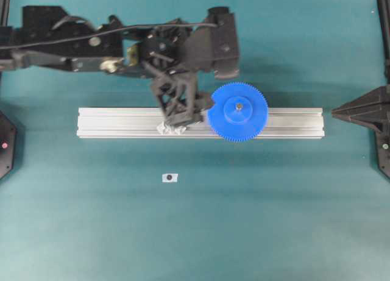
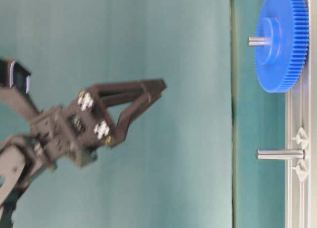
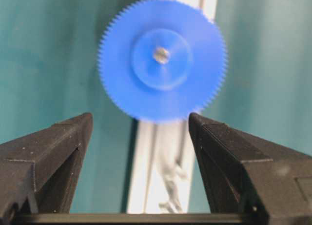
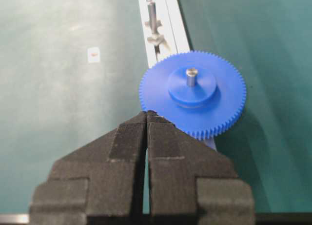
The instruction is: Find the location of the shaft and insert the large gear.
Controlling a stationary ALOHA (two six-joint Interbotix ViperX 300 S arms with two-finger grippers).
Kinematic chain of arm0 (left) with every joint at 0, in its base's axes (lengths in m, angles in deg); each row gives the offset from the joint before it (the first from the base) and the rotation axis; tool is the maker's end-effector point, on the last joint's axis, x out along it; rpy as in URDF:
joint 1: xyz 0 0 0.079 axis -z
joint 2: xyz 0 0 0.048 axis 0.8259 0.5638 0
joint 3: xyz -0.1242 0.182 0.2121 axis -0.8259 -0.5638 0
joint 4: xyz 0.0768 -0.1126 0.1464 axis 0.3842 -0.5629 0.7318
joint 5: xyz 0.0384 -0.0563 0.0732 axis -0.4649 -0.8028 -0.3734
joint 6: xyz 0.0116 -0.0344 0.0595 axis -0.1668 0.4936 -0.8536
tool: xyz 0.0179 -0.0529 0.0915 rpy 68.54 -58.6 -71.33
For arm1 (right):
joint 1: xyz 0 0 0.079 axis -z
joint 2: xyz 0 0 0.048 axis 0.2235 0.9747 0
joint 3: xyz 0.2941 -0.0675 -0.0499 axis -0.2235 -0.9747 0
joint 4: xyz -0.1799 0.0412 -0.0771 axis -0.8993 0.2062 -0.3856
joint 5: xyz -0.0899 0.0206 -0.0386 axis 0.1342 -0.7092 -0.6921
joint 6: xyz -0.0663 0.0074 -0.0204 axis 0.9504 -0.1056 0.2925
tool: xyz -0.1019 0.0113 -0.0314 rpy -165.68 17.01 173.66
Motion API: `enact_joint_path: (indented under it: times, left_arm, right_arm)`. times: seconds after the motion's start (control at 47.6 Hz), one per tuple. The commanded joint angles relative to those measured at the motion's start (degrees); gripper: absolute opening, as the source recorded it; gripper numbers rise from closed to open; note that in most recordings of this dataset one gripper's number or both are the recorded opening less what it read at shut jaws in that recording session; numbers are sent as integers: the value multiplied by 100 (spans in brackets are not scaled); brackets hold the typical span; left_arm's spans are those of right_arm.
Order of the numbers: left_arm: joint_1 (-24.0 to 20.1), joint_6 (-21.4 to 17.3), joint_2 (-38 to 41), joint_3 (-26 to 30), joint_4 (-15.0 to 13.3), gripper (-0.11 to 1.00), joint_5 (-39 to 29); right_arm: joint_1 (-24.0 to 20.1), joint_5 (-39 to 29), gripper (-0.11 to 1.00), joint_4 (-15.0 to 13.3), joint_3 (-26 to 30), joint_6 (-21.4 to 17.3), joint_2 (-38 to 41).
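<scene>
The left hand (image 3: 140,132) is held open and empty above the rail; the large gear (image 3: 162,59) sits threaded on the shaft (image 3: 161,54) just ahead.

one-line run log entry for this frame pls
flat bright blue plastic gear: seated on shaft, pin through hub, on aluminium rail | left gripper: open, empty, clear of gear | right gripper: shut, empty | second peg: bare
</scene>
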Motion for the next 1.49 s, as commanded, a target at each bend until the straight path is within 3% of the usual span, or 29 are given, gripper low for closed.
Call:
enact_joint_path:
  times: [0.0, 0.736, 1.051, 1.472]
  left_arm:
    - [26, 18, -396, -97, 9, 79, 105]
    - [79, -26, -2021, -1934, 9, 79, 1283]
    - [264, 0, -2162, -2101, 9, 79, 1441]
    - [360, 35, -3067, -2777, 9, 79, 1819]
  right_arm:
    - [9, 35, 1, -9, 26, -53, 35]
    - [9, 26, 1, 0, -79, -44, -272]
    - [9, 26, 1, 0, -79, -44, -272]
    - [18, 26, 1, -9, -79, -53, -272]
